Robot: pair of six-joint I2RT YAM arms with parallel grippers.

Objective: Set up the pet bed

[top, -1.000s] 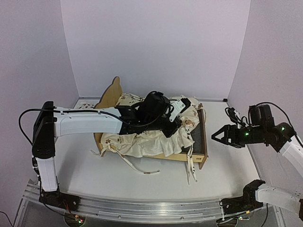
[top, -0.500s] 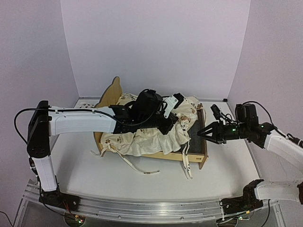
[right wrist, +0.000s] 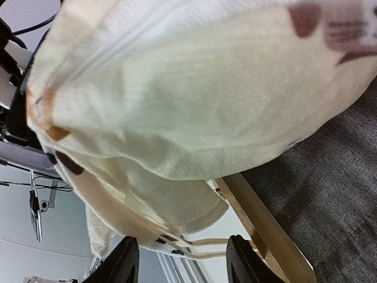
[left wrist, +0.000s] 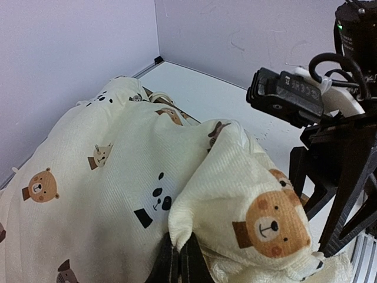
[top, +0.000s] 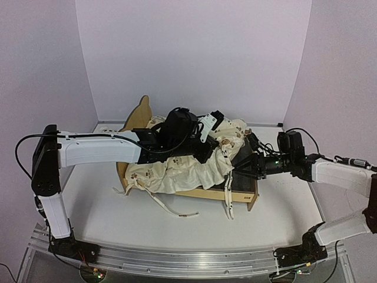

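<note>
The plywood pet bed stands mid-table, its bear-ear headboard at the back left and its grey felt base bare at the right end. A cream animal-print cover lies bunched over it, ties hanging off the front. My left gripper is shut on a fold of the cover and holds it lifted above the bed. My right gripper is open, reaching in over the bed's right end, its fingertips just under the hanging cover edge beside the wooden rail.
The cover's loose ties trail onto the white table in front of the bed. Lilac walls close in the back and both sides. A metal rail runs along the near edge.
My right arm has swung left from the table's right side into the bed's right end. My left gripper has lifted the cover slightly up and back.
</note>
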